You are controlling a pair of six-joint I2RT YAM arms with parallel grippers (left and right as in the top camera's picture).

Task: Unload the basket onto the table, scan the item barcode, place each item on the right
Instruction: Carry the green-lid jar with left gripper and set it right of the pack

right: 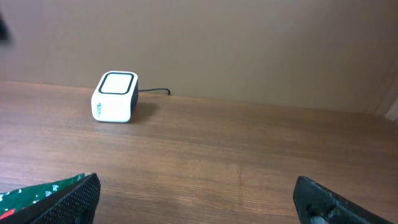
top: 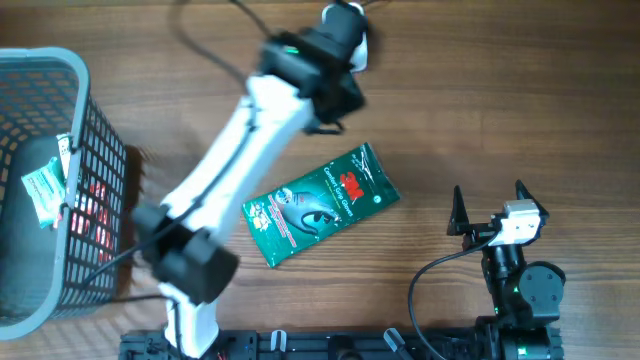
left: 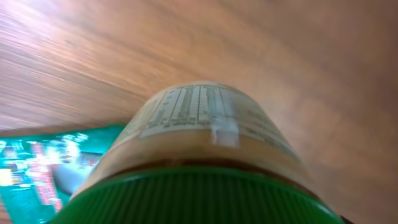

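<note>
A jar [left: 205, 130] with a ribbed green cap [left: 199, 199] and a pale printed label fills the left wrist view, lifted above the table. My left gripper [top: 342, 24] is at the far middle of the table and shut on the jar; its fingers do not show. The arm hides the jar in the overhead view. The white scanner [right: 114, 96] sits at the table's far edge, partly under the left arm [top: 358, 48]. My right gripper [top: 490, 205] stands open and empty at the near right, also seen in its own wrist view [right: 196, 199].
A green packet [top: 320, 203] lies flat mid-table, its corner showing beside the left finger [right: 31, 194] and under the jar [left: 37, 171]. A grey mesh basket [top: 95, 130] with several packets stands at the left edge. The scanner's cable [right: 155, 91] trails behind it.
</note>
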